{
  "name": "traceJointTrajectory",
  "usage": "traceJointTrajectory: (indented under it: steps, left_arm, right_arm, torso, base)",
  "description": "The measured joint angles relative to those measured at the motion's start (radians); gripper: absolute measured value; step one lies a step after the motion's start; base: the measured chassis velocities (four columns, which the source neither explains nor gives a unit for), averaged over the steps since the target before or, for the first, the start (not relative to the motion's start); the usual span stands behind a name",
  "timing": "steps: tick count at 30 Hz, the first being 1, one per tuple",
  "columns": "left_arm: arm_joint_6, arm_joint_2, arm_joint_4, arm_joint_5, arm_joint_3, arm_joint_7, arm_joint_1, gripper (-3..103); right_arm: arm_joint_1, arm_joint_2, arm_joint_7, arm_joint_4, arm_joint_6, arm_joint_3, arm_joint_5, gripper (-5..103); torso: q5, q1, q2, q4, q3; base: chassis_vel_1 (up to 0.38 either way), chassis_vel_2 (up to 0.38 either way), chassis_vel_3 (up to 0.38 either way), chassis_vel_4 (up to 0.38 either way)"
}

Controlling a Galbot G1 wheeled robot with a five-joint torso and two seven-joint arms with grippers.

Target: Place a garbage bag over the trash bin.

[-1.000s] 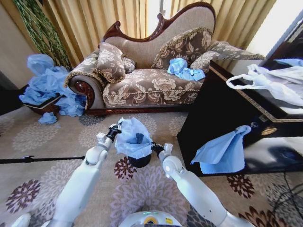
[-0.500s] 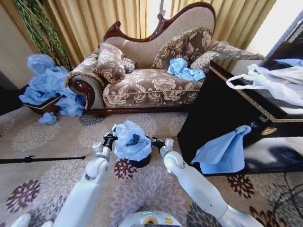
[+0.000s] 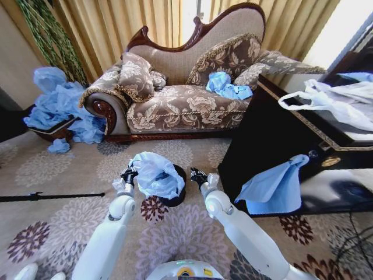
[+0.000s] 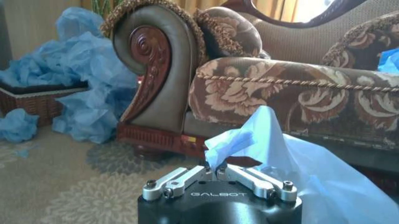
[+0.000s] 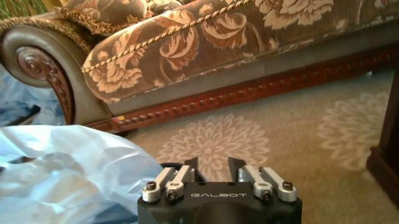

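The garbage bag [image 3: 155,175] lies bunched over the left part of the trash bin [image 3: 176,188], which stands on the carpet [image 3: 70,169] in front of the sofa [image 3: 180,99]. The bin's black rim is bare on its right side, so the film is not yet spread across to that edge.

The left gripper [image 3: 128,174] sits just left of the bin, its jaws pinched narrow on a fold of the bag's edge; the left wrist view shows the film rising from between the fingertips [image 4: 212,167]. The right gripper [image 3: 196,175] sits just right of the bin, jaws apart and holding nothing, with the bag [image 5: 68,172] lying to its left and not between the fingers.

The uncovered rim lies between the bag and the right gripper, which is the nearer arm to it. The bin's far rim is hidden by the film only on the left, but how much of the mouth is seated cannot be told.
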Motion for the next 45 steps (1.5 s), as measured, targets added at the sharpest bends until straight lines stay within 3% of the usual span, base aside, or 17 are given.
traceJointTrajectory:
  steps: [1, 2, 5, 7, 10, 13, 16, 17, 24, 27, 32, 33, 35, 36, 39, 42, 45]
  left_arm:
    - [0.0, -0.001, 0.003, 0.0, 0.001, -0.002, -0.001, 0]
    - [0.0, -0.002, 0.004, 0.0, 0.002, -0.002, -0.001, 0]
    - [0.0, -0.002, 0.005, 0.0, 0.004, -0.003, -0.001, 0]
    - [0.0, -0.001, 0.006, 0.001, 0.007, -0.003, -0.001, 0]
    - [0.0, 0.0, 0.006, 0.001, 0.007, -0.002, 0.0, 0]
    - [0.001, 0.002, 0.006, 0.002, 0.009, 0.0, 0.001, 0]
    - [0.001, 0.003, 0.006, 0.003, 0.01, 0.001, 0.004, 0]
    - [0.001, 0.004, 0.005, 0.003, 0.01, 0.002, 0.006, 0]
    - [0.001, 0.008, -0.001, 0.003, 0.009, 0.005, 0.008, 0]
    - [0.0, 0.009, -0.002, 0.003, 0.009, 0.006, 0.008, 0]
    - [-0.001, 0.009, -0.01, 0.003, 0.009, 0.007, 0.01, 0]
    - [-0.002, 0.009, -0.013, 0.003, 0.009, 0.007, 0.012, 0]
    - [-0.002, 0.009, -0.015, 0.003, 0.008, 0.008, 0.013, 0]
    - [-0.002, 0.009, -0.017, 0.002, 0.007, 0.008, 0.014, 0]
    - [-0.003, 0.01, -0.021, 0.002, 0.006, 0.009, 0.016, 0]
    - [-0.005, 0.011, -0.022, 0.001, 0.004, 0.011, 0.017, 0]
    - [-0.008, 0.011, -0.022, 0.001, 0.004, 0.011, 0.017, 0]
  right_arm:
    - [-0.022, 0.006, 0.008, 0.021, 0.0, -0.003, 0.015, 31]
    - [-0.041, 0.013, 0.015, 0.033, -0.001, -0.007, 0.028, 41]
    - [-0.067, 0.022, 0.019, 0.041, -0.003, -0.013, 0.037, 41]
    - [-0.113, 0.045, 0.019, 0.046, -0.005, -0.02, 0.026, 63]
    - [-0.137, 0.062, 0.02, 0.054, -0.005, -0.023, 0.021, 63]
    - [-0.171, 0.089, 0.028, 0.073, -0.008, -0.037, 0.011, 85]
    - [-0.181, 0.112, 0.047, 0.078, -0.009, -0.042, 0.006, 85]
    - [-0.185, 0.125, 0.055, 0.076, -0.009, -0.043, 0.004, 95]
    - [-0.188, 0.168, 0.037, 0.004, -0.003, -0.042, -0.033, 103]
    - [-0.183, 0.189, 0.031, -0.023, 0.001, -0.041, -0.036, 103]
    - [-0.175, 0.207, 0.013, -0.07, 0.009, -0.04, -0.057, 87]
    - [-0.175, 0.21, 0.005, -0.085, 0.015, -0.038, -0.066, 76]
    - [-0.174, 0.212, -0.001, -0.094, 0.02, -0.037, -0.071, 76]
    - [-0.174, 0.214, -0.009, -0.107, 0.028, -0.034, -0.081, 65]
    - [-0.174, 0.215, -0.018, -0.122, 0.035, -0.028, -0.092, 65]
    - [-0.173, 0.213, -0.022, -0.125, 0.041, -0.024, -0.094, 44]
    - [-0.173, 0.212, -0.022, -0.125, 0.042, -0.023, -0.094, 44]
  torso:
    - [0.0, 0.0, 0.0, 0.0, 0.0]
    - [0.0, 0.0, 0.0, 0.0, 0.0]
    - [0.0001, 0.0, 0.0, -0.0001, 0.0]
    - [0.0001, 0.0, 0.0, -0.0001, 0.0]
    - [0.0001, 0.0, 0.0, -0.0001, 0.0]
    - [0.0, 0.0, 0.0, -0.0001, 0.0]
    - [0.0, 0.0, 0.0, -0.0001, 0.0]
    - [-0.0001, 0.0, 0.0, 0.0, 0.0]
    - [0.0, 0.0, 0.0, -0.0001, 0.0]
    - [0.0, 0.0, 0.0, 0.0, 0.0]
    - [0.0, 0.0, 0.0, 0.0, 0.0]
    - [0.0, 0.0, 0.0, 0.0, 0.0]
    - [0.0001, 0.0, 0.0, -0.0001, 0.0]
    - [0.0001, 0.0, 0.0, 0.0, 0.0]
    - [0.0001, 0.0, 0.0, -0.0001, 0.0]
    - [0.0, 0.0, 0.0, -0.0001, 0.0]
    - [0.0, 0.0, 0.0, -0.0001, 0.0]
  base:
    - [0.0, 0.0, 0.0, 0.0]
    - [0.0, 0.0, 0.0, 0.0]
    - [0.0, 0.0, 0.0, 0.0]
    - [0.0, 0.0, 0.0, 0.0]
    - [0.0, 0.0, 0.0, 0.0]
    - [0.0, 0.0, 0.0, 0.0]
    - [0.0, 0.0, 0.0, 0.0]
    - [0.0, 0.0, 0.0, 0.0]
    - [0.0, 0.0, 0.0, 0.0]
    - [0.0, 0.0, 0.0, 0.0]
    - [0.0, 0.0, 0.0, 0.0]
    - [0.0, 0.0, 0.0, 0.0]
    - [0.0, 0.0, 0.0, 0.0]
    - [0.0, 0.0, 0.0, 0.0]
    - [0.0, 0.0, 0.0, 0.0]
    - [0.0, 0.0, 0.0, 0.0]
    - [0.0, 0.0, 0.0, 0.0]
